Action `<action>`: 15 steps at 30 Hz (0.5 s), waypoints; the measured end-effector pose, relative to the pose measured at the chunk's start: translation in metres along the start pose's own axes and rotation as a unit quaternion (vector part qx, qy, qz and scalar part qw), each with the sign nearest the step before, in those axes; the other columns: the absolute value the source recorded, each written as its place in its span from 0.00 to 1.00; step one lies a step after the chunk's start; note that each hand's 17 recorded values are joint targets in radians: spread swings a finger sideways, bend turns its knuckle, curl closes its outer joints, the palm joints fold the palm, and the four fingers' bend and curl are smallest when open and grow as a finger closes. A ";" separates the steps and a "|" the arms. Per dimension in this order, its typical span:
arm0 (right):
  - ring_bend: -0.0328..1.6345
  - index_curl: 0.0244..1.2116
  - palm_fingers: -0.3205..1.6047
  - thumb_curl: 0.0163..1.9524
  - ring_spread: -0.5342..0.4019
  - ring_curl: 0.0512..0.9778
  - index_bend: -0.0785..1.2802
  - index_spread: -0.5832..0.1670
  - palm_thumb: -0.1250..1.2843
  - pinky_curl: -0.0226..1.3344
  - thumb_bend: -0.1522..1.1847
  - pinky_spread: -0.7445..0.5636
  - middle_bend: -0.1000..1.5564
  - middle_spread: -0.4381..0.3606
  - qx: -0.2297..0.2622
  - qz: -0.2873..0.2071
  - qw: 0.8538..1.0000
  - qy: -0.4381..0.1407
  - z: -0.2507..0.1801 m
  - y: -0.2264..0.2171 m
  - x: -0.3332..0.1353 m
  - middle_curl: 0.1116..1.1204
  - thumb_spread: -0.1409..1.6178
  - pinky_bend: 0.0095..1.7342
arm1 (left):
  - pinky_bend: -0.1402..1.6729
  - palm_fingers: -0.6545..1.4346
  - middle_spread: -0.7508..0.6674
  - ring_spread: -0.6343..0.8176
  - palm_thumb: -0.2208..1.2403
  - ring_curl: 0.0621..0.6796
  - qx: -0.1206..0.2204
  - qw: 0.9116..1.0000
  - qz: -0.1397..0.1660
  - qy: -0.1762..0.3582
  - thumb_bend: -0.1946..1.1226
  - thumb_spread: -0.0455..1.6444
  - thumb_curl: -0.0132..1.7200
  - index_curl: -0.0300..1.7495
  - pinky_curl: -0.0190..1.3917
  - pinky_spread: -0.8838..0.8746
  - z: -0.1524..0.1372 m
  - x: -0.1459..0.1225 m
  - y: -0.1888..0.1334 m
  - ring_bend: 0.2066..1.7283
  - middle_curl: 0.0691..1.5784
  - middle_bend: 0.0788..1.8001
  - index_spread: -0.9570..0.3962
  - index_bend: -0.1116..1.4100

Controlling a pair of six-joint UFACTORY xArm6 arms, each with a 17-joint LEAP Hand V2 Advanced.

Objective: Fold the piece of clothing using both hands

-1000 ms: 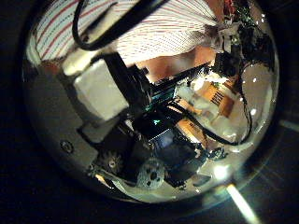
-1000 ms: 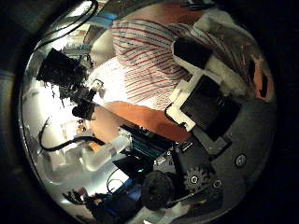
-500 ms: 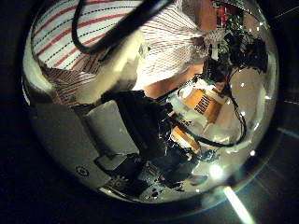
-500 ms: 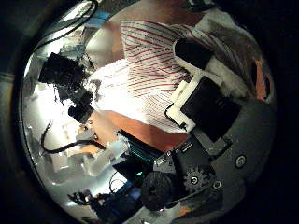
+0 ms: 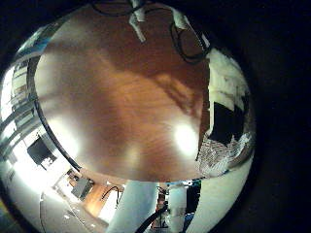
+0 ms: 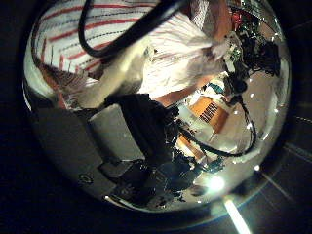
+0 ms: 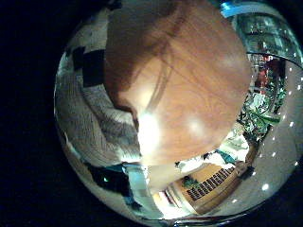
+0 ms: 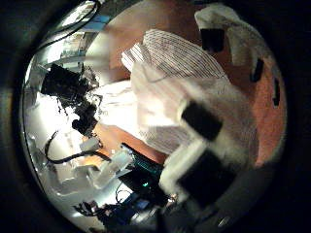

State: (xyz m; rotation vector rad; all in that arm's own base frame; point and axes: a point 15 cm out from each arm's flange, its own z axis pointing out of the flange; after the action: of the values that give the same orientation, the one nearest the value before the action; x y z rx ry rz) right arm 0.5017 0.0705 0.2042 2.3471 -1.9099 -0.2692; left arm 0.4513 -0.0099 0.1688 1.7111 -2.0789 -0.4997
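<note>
A striped piece of clothing (image 6: 93, 29) lies bunched against my left hand (image 6: 136, 127), whose fingers (image 6: 122, 73) curl into its folds. Beside that palm the wooden table (image 5: 117, 97) spreads out, and an edge of the clothing (image 5: 228, 146) hangs by the fingers (image 5: 228, 92). My right hand (image 8: 209, 136) has its fingers (image 8: 199, 121) curled over the gathered striped clothing (image 8: 180, 63), which fills much of that view. On its little finger side, the clothing (image 7: 104, 132) hangs by the fingers (image 7: 90, 66) over the table (image 7: 180, 66).
Past the table's edge stand dark pieces of equipment (image 8: 68, 83) and a white arm segment (image 8: 102, 165). More gear and a boxy striped object (image 6: 205, 109) sit beyond the clothing on the left hand's side.
The right hand's fingers have swung across the clothing, which is now bunched closer to the palm. The left hand's finger stays pressed into the clothing, and its view has shifted a little.
</note>
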 end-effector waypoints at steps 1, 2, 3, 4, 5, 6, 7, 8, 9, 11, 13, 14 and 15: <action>0.65 0.63 0.16 0.23 0.43 0.60 0.35 0.23 0.53 0.60 0.09 0.59 0.50 0.40 0.007 0.003 1.000 0.000 -0.003 -0.002 0.003 0.55 0.78 0.52 | 0.66 0.75 0.05 0.16 0.37 0.93 0.000 1.000 -0.001 -0.001 0.17 0.94 0.14 0.83 0.75 0.13 0.000 -0.001 0.000 0.83 0.75 0.48 0.26 0.33; 0.63 0.60 0.16 0.22 0.45 0.58 0.34 0.22 0.51 0.58 0.09 0.63 0.48 0.41 0.013 0.004 1.000 0.001 -0.008 -0.002 0.005 0.53 0.78 0.51 | 0.65 0.76 0.05 0.16 0.37 0.92 0.001 1.000 -0.003 -0.004 0.17 0.94 0.14 0.83 0.75 0.13 -0.002 -0.003 0.001 0.82 0.74 0.48 0.26 0.33; 0.61 0.57 0.16 0.21 0.48 0.55 0.32 0.22 0.49 0.57 0.08 0.68 0.46 0.43 0.016 0.005 1.000 0.001 -0.011 -0.002 0.006 0.50 0.78 0.50 | 0.63 0.74 0.06 0.16 0.37 0.91 0.001 1.000 -0.005 -0.006 0.17 0.93 0.15 0.82 0.74 0.13 -0.003 -0.006 0.002 0.81 0.74 0.48 0.26 0.31; 0.60 0.55 0.16 0.21 0.51 0.53 0.31 0.22 0.47 0.55 0.08 0.71 0.44 0.44 0.019 0.006 1.000 0.001 -0.015 -0.001 0.008 0.48 0.78 0.49 | 0.61 0.71 0.06 0.16 0.37 0.90 -0.001 1.000 -0.006 -0.009 0.16 0.93 0.15 0.81 0.73 0.13 -0.004 -0.008 0.005 0.79 0.73 0.47 0.27 0.29; 0.59 0.53 0.17 0.20 0.53 0.52 0.30 0.22 0.46 0.54 0.09 0.75 0.44 0.45 0.025 0.008 1.000 0.001 -0.021 0.000 0.011 0.47 0.78 0.48 | 0.58 0.62 0.07 0.15 0.36 0.88 -0.002 1.000 -0.007 -0.014 0.16 0.92 0.15 0.80 0.72 0.13 -0.007 -0.010 0.008 0.75 0.72 0.45 0.27 0.27; 0.58 0.52 0.17 0.19 0.55 0.51 0.29 0.21 0.44 0.53 0.09 0.77 0.42 0.45 0.034 0.010 0.999 0.002 -0.031 0.002 0.015 0.46 0.78 0.47 | 0.56 0.57 0.08 0.15 0.35 0.87 0.000 1.000 -0.008 -0.019 0.15 0.91 0.15 0.79 0.72 0.14 -0.011 -0.013 0.012 0.73 0.71 0.44 0.28 0.26; 0.57 0.50 0.18 0.19 0.56 0.49 0.28 0.21 0.43 0.51 0.09 0.80 0.42 0.45 0.045 0.014 0.999 0.003 -0.042 0.004 0.022 0.44 0.78 0.46 | 0.52 0.46 0.11 0.17 0.33 0.86 0.004 1.000 -0.009 -0.021 0.13 0.90 0.14 0.77 0.71 0.15 -0.015 -0.015 0.015 0.68 0.69 0.38 0.29 0.25; 0.56 0.49 0.18 0.18 0.57 0.48 0.28 0.22 0.42 0.50 0.09 0.82 0.41 0.46 0.053 0.018 0.998 0.004 -0.050 0.007 0.027 0.43 0.79 0.45 | 0.50 0.43 0.13 0.19 0.31 0.83 0.009 1.000 -0.012 -0.023 0.13 0.88 0.14 0.76 0.70 0.16 -0.020 -0.018 0.017 0.65 0.68 0.34 0.30 0.26; 0.55 0.48 0.19 0.18 0.58 0.47 0.27 0.22 0.41 0.49 0.09 0.84 0.40 0.46 0.060 0.023 0.998 0.005 -0.059 0.013 0.032 0.42 0.79 0.44 | 0.47 0.32 0.20 0.24 0.29 0.80 0.015 1.000 -0.014 -0.023 0.12 0.87 0.14 0.74 0.70 0.20 -0.025 -0.020 0.020 0.60 0.65 0.24 0.32 0.26; 0.54 0.46 0.21 0.17 0.59 0.45 0.27 0.23 0.39 0.47 0.09 0.87 0.39 0.46 0.071 0.032 0.997 0.009 -0.072 0.022 0.043 0.40 0.79 0.42 | 0.40 0.27 0.31 0.33 0.25 0.69 0.031 0.999 -0.019 -0.023 0.12 0.84 0.14 0.70 0.67 0.28 -0.037 -0.024 0.026 0.54 0.58 0.13 0.36 0.26; 0.52 0.44 0.23 0.16 0.59 0.43 0.27 0.23 0.39 0.45 0.10 0.89 0.39 0.46 0.074 0.040 0.996 0.009 -0.080 0.039 0.054 0.39 0.80 0.40 | 0.37 0.26 0.41 0.42 0.22 0.60 0.046 0.998 -0.024 -0.023 0.12 0.82 0.13 0.65 0.65 0.36 -0.049 -0.028 0.032 0.49 0.52 0.05 0.41 0.21; 0.52 0.44 0.24 0.16 0.59 0.42 0.27 0.23 0.39 0.44 0.10 0.90 0.38 0.46 0.073 0.043 0.996 0.009 -0.082 0.047 0.059 0.38 0.80 0.39 | 0.36 0.26 0.46 0.46 0.21 0.57 0.054 0.998 -0.027 -0.022 0.12 0.81 0.13 0.63 0.64 0.41 -0.055 -0.030 0.035 0.47 0.49 0.04 0.44 0.19; 0.52 0.43 0.25 0.15 0.58 0.42 0.27 0.23 0.39 0.43 0.10 0.91 0.38 0.45 0.073 0.045 0.996 0.009 -0.085 0.054 0.062 0.38 0.81 0.38 | 0.35 0.27 0.50 0.50 0.20 0.54 0.062 0.997 -0.029 -0.021 0.13 0.81 0.13 0.61 0.62 0.45 -0.061 -0.031 0.039 0.45 0.46 0.03 0.46 0.18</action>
State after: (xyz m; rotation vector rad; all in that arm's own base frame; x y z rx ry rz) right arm 0.4790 -0.0044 0.2935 2.3337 -2.0871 -0.1033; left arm 0.4558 0.0265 0.2387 1.8506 -2.1355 -0.4357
